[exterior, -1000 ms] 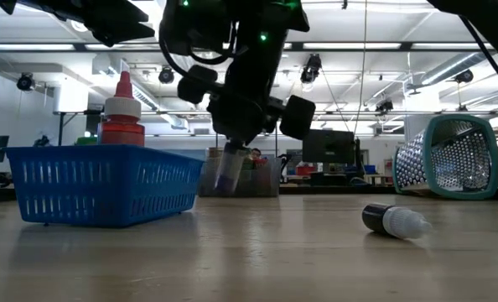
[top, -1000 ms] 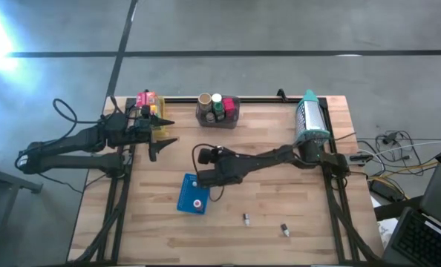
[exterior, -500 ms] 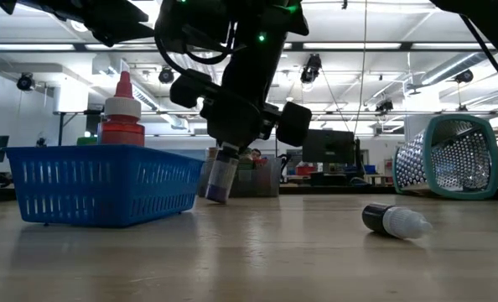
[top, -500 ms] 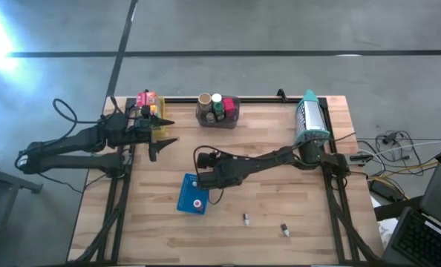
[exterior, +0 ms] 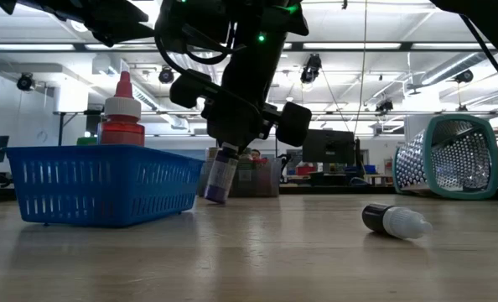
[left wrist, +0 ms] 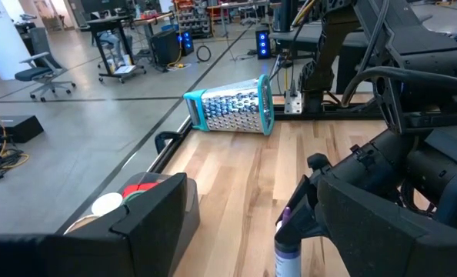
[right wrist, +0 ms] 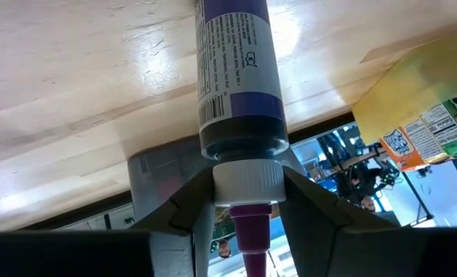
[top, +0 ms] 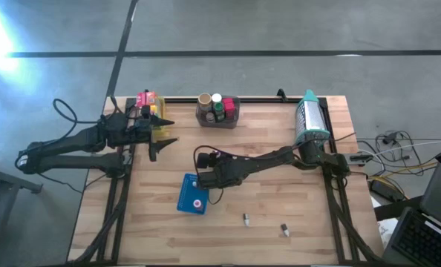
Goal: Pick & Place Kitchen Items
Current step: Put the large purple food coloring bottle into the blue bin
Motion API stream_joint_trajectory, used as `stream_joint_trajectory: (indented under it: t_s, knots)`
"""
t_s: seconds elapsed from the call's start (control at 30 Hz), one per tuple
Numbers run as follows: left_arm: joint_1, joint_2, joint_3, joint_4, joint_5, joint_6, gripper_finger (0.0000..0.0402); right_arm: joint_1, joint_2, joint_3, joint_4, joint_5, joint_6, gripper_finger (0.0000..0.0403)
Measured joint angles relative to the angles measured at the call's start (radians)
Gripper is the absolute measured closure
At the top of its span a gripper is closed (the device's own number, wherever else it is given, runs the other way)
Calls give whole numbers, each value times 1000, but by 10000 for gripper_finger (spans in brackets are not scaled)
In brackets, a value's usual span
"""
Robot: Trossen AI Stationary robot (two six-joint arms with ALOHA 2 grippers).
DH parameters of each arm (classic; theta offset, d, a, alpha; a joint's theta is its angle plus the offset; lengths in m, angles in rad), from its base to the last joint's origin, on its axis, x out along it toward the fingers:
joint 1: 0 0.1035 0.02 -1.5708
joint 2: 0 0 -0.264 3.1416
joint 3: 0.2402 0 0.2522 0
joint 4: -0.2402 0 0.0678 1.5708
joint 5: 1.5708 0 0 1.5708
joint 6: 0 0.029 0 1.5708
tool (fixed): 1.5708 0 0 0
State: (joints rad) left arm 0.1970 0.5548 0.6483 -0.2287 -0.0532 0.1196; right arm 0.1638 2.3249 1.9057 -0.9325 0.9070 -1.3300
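My right gripper (top: 201, 176) is shut on a small purple bottle (exterior: 219, 174) with a white cap, just off the blue tray's (top: 185, 197) far right corner. The bottle's base is low over the wood; whether it touches, I cannot tell. A red-capped bottle (exterior: 121, 113) stands upright in the tray. Two tiny bottles (top: 245, 218) (top: 284, 230) lie on their sides near the table's near edge. My left gripper (top: 163, 132) waits open at the table's left side, beside the yellow bin (top: 149, 102). My right gripper pinches the purple bottle by its white cap (right wrist: 248, 178), one finger (right wrist: 190, 208) on each side of it. The fingers come in at a slant, more level than straight down. The bottle hangs below them, tilted, its body (exterior: 220, 178) leaning toward the blue tray.
A clear bin (top: 217, 110) of jars and packets stands at the far edge. A teal-rimmed metal grater (top: 309, 119) lies on its side at the far right. Bare wood shows in the middle and at the near right.
My right gripper has moved down and slightly toward the near left, bringing the purple bottle lower beside the blue tray and tipping it a little more. It has stayed shut on the bottle. Over the last half second it has barely moved.
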Motion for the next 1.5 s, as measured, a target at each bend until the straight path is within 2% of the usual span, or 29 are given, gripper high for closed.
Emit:
stream_joint_trajectory:
  t_s: [0.1, 0.33, 0.53, 0.9, 1.33, 1.5]
  knots:
    - [0, 0, 0, 0, 0, 0, 106, 0, 0, 0, 5, 0, 0, 277]
    - [0, 0, 0, 0, 0, 0, 106, 0, 0, 0, 40, 0, 11, 221]
    - [0, 0, 0, 0, 0, 0, 106, 0, 0, 0, 56, 1, 9, 209]
    - [0, 0, 0, 0, 0, 0, 106, 2, 0, 0, 134, 9, -3, 240]
    - [0, 0, 0, 0, 0, 0, 106, 7, -4, 2, 136, 35, -2, 284]
    - [0, 0, 0, 0, 0, 0, 106, 8, -12, 3, 137, 38, 0, 288]
